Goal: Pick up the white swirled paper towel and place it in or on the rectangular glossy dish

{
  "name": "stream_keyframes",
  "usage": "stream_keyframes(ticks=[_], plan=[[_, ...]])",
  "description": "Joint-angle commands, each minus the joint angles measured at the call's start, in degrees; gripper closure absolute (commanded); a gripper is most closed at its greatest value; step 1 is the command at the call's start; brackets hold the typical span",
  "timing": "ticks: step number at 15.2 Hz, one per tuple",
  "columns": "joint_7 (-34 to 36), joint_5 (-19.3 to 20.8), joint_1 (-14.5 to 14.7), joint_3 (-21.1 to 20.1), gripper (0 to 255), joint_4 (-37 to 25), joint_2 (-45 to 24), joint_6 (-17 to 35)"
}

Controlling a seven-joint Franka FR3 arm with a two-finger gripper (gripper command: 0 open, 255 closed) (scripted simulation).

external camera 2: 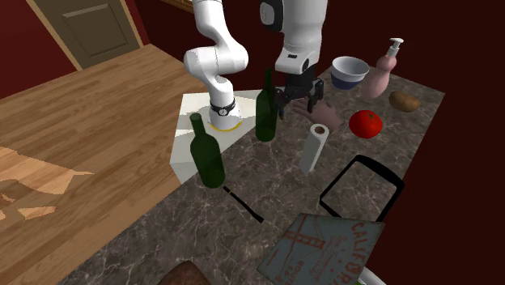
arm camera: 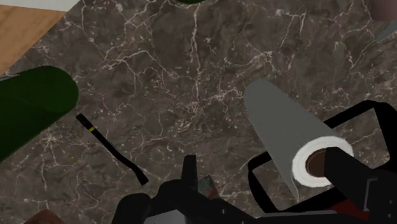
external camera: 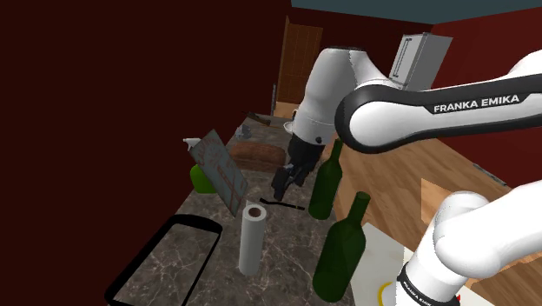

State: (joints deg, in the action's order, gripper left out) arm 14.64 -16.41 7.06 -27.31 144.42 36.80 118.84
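The white paper towel roll (external camera: 253, 236) stands upright on the dark marble counter, also seen as paper towel roll (external camera 2: 315, 147) and from above as paper towel roll (arm camera: 286, 137). Right beside it lies the rectangular dish (external camera: 174, 223), a black rim with the marble showing through; its rim is visible as dish (external camera 2: 378, 169) and dish (arm camera: 356, 109). My black gripper (external camera: 287, 178) hangs open above the counter, a little past the roll and higher than its top. The gripper (external camera 2: 296, 101) has nothing between its spread fingers. From the wrist, the gripper (arm camera: 270, 175) looks down with the roll near one finger.
Two green bottles (external camera: 327, 181) (external camera: 341, 249) stand close to the arm. A thin black stick (external camera: 282, 205) lies near one green bottle. A tilted book (external camera: 219, 167) stands behind the roll. A tomato (external camera 2: 366, 124), bowl (external camera 2: 350, 71), soap bottle (external camera 2: 378, 74) and potato (external camera 2: 404, 100) sit nearby.
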Motion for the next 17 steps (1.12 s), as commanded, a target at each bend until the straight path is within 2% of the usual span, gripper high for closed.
stream_keyframes(ticks=[1,5,13,17], plan=[[3.1,-0.4,0.1,-3.2,0,-0.8,-2.5,2.6],[9.6,0.4,-1.0,-10.1,0,-3.1,-8.4,7.9],[11.0,1.4,-2.4,-13.0,0,-0.6,-13.1,15.0],[11.0,1.4,-2.4,-13.0,0,-0.6,-13.1,15.0]])
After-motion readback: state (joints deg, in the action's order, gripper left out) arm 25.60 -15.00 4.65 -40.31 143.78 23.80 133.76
